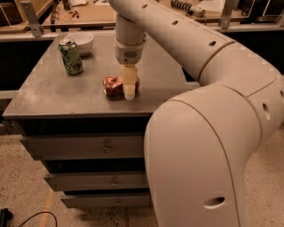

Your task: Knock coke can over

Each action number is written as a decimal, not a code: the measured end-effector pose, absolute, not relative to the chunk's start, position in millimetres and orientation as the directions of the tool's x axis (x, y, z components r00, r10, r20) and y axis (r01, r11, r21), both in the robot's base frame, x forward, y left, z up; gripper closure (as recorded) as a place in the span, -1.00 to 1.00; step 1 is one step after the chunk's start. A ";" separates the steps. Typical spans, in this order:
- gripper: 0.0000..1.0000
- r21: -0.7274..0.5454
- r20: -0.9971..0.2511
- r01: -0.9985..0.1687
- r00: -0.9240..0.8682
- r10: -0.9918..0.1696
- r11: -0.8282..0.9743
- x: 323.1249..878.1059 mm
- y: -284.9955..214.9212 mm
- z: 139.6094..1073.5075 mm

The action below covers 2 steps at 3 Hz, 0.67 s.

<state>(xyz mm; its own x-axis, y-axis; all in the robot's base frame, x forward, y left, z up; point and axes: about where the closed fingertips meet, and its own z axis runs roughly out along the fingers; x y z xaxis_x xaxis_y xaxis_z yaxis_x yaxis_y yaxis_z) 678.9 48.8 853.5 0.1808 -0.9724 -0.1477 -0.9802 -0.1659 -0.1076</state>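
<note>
Coke can lies sideways on table, tool fronting one end.

Reads to me as a lab or workshop. Grey metal drawer cabinet with a plain tabletop. Speckled hard floor, a black cable loose on it. Wooden workbench behind, small tools strewn on it. Gripper hangs low over the tabletop, at the coke can.
</note>
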 end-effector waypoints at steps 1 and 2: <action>-1.00 -0.119 -0.194 -0.984 0.156 -0.969 -0.135 679.6 43.0 861.6; -1.00 -0.145 -0.341 -0.988 0.106 -0.934 -0.059 680.3 27.3 885.2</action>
